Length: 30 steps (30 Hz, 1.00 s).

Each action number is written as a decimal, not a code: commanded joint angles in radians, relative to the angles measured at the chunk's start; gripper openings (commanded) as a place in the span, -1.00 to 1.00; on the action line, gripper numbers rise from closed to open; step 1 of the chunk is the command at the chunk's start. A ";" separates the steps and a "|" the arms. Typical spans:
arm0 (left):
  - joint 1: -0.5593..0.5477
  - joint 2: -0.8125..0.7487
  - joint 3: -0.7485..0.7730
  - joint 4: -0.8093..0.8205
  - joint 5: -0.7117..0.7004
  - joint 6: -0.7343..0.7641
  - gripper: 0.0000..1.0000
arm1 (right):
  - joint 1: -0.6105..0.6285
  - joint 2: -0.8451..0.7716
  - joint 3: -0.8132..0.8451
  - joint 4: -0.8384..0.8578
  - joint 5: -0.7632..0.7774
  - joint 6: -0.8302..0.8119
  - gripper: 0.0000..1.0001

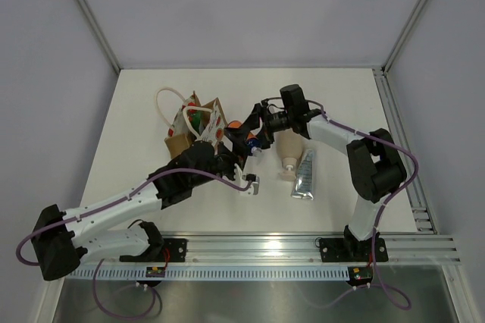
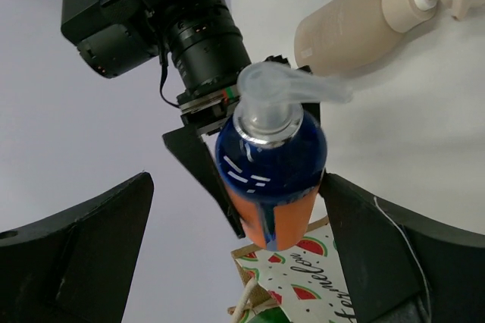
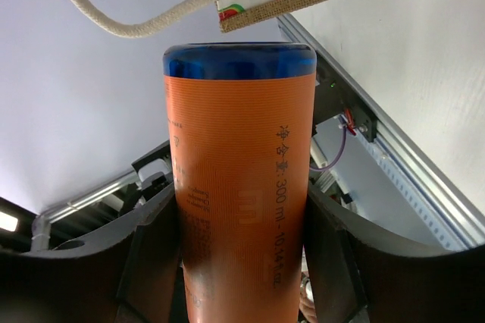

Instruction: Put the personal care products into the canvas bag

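— Start at the left. Where is the canvas bag (image 1: 180, 143)?

— At the left of the table (image 1: 136, 126), its white rope handle (image 1: 162, 103) looped out toward the far side. 1 product is in it: the green bottle (image 1: 195, 118) shows in its mouth, with red on it.

— And the left gripper (image 2: 236, 177)?

— It reaches in just near of the bag, with its 2 fingers (image 2: 91, 247) spread wide and gripping nothing. In its wrist view the orange bottle (image 2: 273, 186) shows in the gap, touching neither finger.

— So who holds that bottle?

— The right gripper (image 3: 241, 202). Its 2 fingers are clamped on the orange body, 1 on each side. The bottle has blue ends and a clear pump head (image 2: 280, 92), and sits just right of the bag, whose watermelon-print panel lies beyond the bottle's flat end.

— Further right?

— 2 products lie on the table. The beige bottle (image 1: 289, 150) rests on its side, pump toward the near edge. The silver tube (image 1: 305, 175) lies just beside it on the right.
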 commanded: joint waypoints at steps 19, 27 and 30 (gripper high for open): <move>0.015 0.084 0.098 0.079 0.110 -0.051 0.36 | 0.041 -0.130 0.008 0.230 -0.117 0.269 -1.00; 0.037 0.078 0.103 0.101 0.095 -0.070 -0.29 | 0.046 -0.150 -0.007 0.267 -0.123 0.293 -1.00; 0.040 0.077 0.118 0.087 0.092 -0.075 -0.68 | 0.047 -0.155 -0.015 0.275 -0.119 0.293 -1.00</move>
